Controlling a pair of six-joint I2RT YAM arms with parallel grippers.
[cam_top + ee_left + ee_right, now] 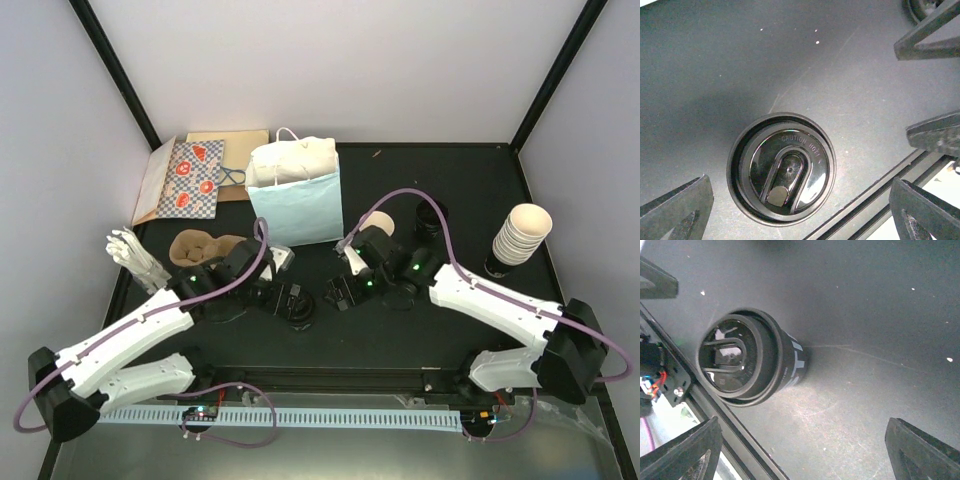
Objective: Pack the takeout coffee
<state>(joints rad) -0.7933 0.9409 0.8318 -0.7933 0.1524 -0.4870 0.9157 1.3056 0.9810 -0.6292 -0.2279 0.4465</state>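
I read "CAUTION HOT" on the black lid (781,169) below my left wrist. White marks on the cup (790,365) are illegible.

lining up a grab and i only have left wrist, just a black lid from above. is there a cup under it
Observer: Yes. The right wrist view shows the lid on a dark cup with white lettering, standing upright on the table.
Operator: where's the bag from there
Observer: In the top view the light blue paper bag stands upright behind the cup, toward the back of the table.
Operator: right hand holding anything
Observer: No. The right hand is open and empty, with the cup ahead of it, not in its grasp.
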